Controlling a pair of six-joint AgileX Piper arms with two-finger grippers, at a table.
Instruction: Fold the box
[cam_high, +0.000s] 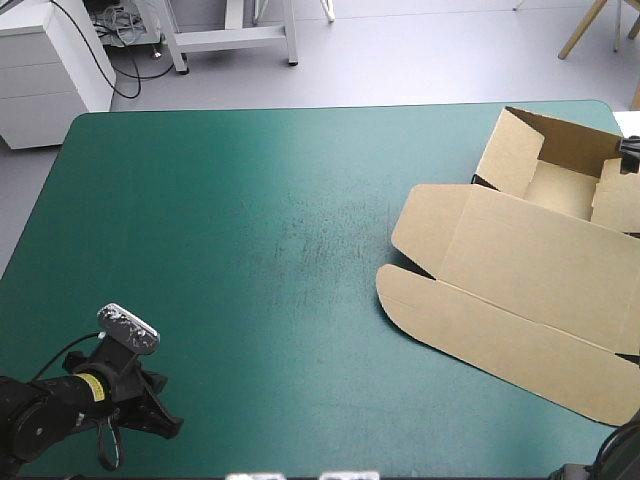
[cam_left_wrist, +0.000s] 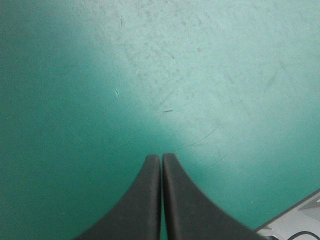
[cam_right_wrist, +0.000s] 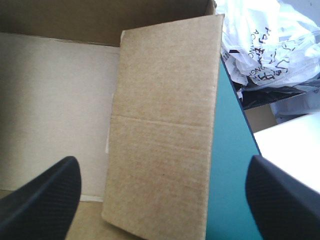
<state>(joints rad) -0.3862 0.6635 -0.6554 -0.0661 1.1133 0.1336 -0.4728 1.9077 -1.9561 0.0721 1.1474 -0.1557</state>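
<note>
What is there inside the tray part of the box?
Only the box's own bare floor and a side flap over part of it. The floor under that flap is hidden.

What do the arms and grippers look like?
The left arm is black with a yellow band near the wrist. The left gripper has two broad black curved fins; the right gripper the same, with fine crosshatch texture on its fingers.
</note>
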